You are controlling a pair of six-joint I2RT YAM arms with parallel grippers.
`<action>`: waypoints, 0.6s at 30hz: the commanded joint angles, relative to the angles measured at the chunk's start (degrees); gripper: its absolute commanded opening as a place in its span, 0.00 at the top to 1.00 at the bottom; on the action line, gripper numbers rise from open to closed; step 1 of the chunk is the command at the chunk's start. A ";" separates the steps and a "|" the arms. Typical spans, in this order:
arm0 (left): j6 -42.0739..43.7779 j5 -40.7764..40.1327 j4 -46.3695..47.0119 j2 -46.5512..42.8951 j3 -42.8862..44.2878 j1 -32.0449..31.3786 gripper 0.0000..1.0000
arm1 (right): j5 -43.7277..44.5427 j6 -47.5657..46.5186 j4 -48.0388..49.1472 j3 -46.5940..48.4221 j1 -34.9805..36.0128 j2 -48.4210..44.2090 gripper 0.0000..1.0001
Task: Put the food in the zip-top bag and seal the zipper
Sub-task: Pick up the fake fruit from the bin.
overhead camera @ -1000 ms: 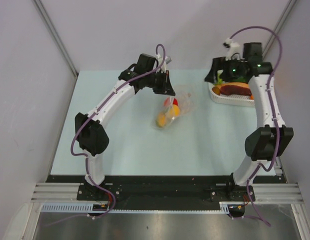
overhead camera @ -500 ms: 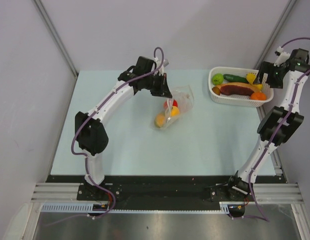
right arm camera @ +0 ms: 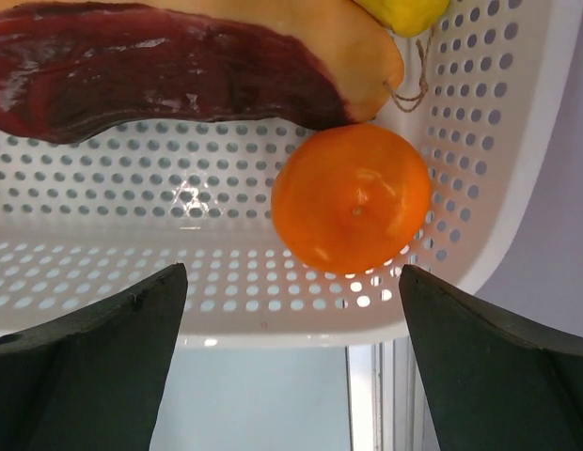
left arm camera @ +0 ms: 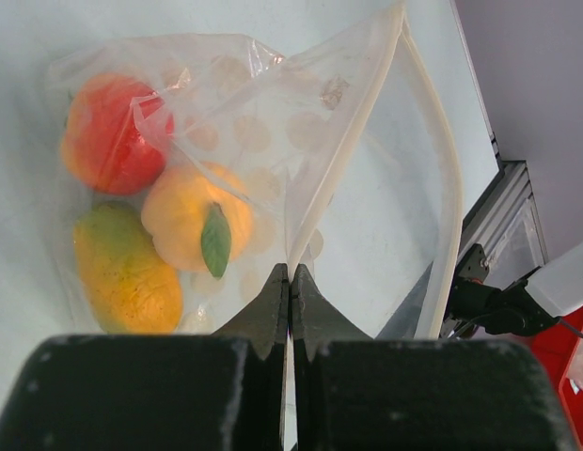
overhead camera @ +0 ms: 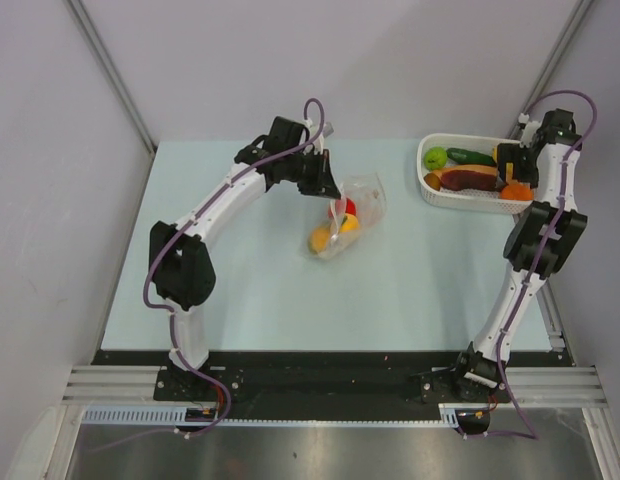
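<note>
Plastic of the zip-top bag (left arm camera: 353,132), judged limp and slippery, is pinched at its mouth edge by the clenched left gripper (left arm camera: 290,284), while the right gripper (right arm camera: 293,282) is held spread wide.

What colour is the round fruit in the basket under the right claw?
Bright orange; the fruit shows best in the right wrist view.

Clear glossy plastic zip-top bag (left arm camera: 273,132), perforated white plastic basket (right arm camera: 132,272), matt pale table (overhead camera: 290,290)
</note>
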 commanded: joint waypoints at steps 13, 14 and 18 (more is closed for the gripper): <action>-1.41 1.98 1.66 -0.28 0.92 1.46 1.00 | 8.53 -1.04 7.66 -0.37 2.07 7.22 0.00; -1.41 2.07 1.57 -0.01 1.10 1.64 1.00 | 8.53 -0.86 8.02 -0.46 2.24 7.48 0.01; -1.59 2.07 1.48 0.52 1.54 1.73 1.00 | 8.53 0.10 9.86 -0.72 2.25 8.10 0.05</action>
